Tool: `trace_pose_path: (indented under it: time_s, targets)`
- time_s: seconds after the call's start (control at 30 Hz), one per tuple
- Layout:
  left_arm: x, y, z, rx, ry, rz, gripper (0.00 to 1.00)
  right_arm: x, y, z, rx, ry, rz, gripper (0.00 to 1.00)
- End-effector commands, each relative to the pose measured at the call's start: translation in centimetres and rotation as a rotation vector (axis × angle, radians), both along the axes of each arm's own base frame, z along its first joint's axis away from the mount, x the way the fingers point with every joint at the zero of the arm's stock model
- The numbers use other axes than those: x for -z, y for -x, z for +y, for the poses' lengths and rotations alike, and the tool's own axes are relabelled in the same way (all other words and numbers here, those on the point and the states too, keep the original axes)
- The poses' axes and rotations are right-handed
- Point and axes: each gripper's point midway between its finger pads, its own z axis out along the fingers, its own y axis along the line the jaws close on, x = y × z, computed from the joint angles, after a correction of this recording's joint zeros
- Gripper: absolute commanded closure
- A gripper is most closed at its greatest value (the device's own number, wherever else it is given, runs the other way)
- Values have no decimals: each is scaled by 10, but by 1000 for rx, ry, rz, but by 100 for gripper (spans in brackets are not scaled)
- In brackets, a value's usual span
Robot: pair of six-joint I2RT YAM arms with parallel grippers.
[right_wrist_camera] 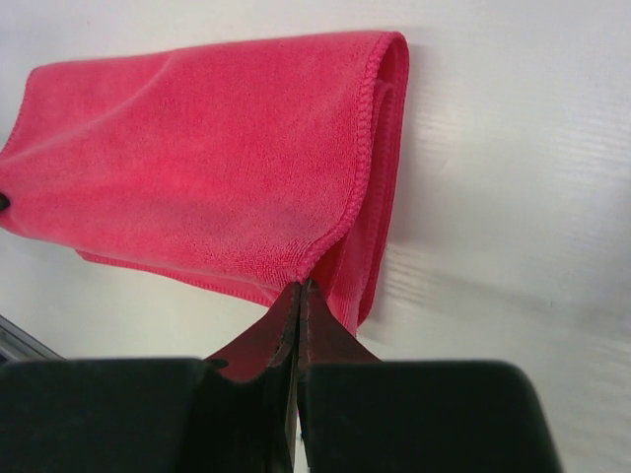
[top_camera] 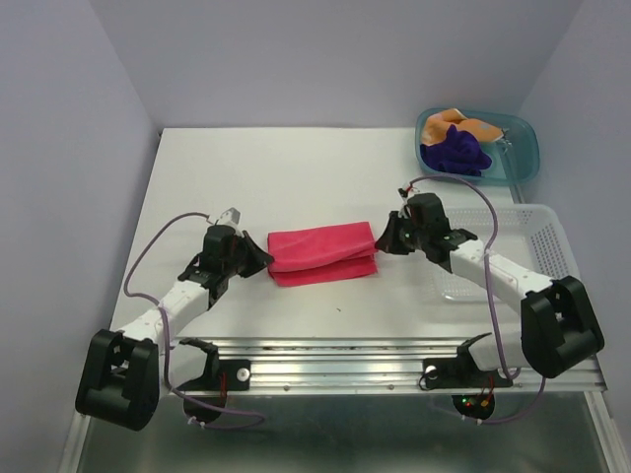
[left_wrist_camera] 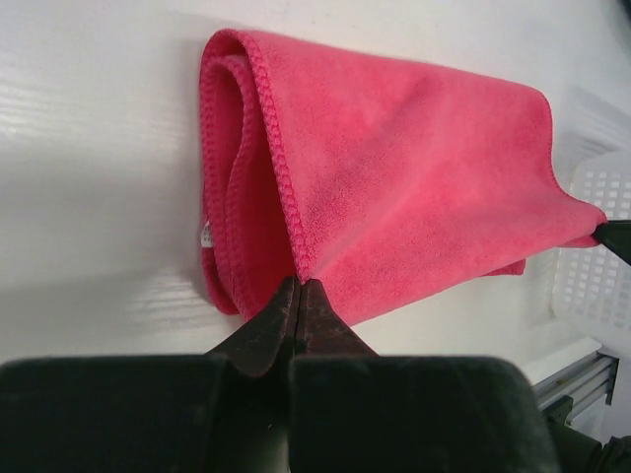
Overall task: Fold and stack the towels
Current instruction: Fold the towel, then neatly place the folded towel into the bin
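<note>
The pink-red towel lies folded on the white table between the two arms. My left gripper is shut on its left edge; in the left wrist view the gripper pinches the hem of the top layer of the towel. My right gripper is shut on its right edge; in the right wrist view the gripper pinches the hem of the towel. The dark purple towel and the orange towel lie crumpled in the teal bin at the back right.
A clear plastic basket stands on the right, partly under the right arm, and shows in the left wrist view. A metal rail runs along the near edge. White walls enclose the table.
</note>
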Motion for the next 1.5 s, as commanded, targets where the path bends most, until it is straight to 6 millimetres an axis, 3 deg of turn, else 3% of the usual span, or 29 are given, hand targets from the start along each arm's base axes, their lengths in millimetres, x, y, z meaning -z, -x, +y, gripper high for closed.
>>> trace_pose_path:
  time_s: [0.0,0.17,0.4,0.43,0.47,0.5,0.53,0.63,0.8,0.9,1.0,1.03,1.07,1.2,1.47]
  targets:
    - [6,19,-1,-14,26,24,100,5,15,-2,17,-11,14,99]
    - [13,33,4,-35,35,27,100,12,30,-4,13,-20,32,99]
    - [31,46,1,-15,26,79,96,44,47,-10,15,7,112,96]
    - [30,46,0,-16,29,78,87,49,50,-10,12,11,125,94]
    - [29,46,0,-14,30,73,82,50,52,-10,8,12,131,84]
    - [27,47,-1,-16,29,69,65,51,54,-10,4,15,134,80]
    - [25,47,-1,-16,29,67,58,49,53,-10,2,13,129,66]
    - [14,46,-1,-21,31,37,33,33,48,-10,-5,20,88,43]
    - [-5,40,1,-41,39,-21,1,7,28,-7,1,24,5,36]
    - [-12,35,4,-59,27,-45,1,0,15,-1,-9,38,-11,36]
    - [-19,28,7,-76,10,-74,1,9,3,9,-23,76,7,36]
    - [-22,25,9,-89,5,-85,1,23,1,11,-21,117,32,36]
    - [-24,24,9,-93,2,-89,1,20,-4,15,-23,127,23,36]
    - [-29,20,11,-103,-8,-108,1,47,-8,11,14,220,65,36]
    - [-21,19,15,-117,-29,-94,1,88,11,11,-1,331,140,40]
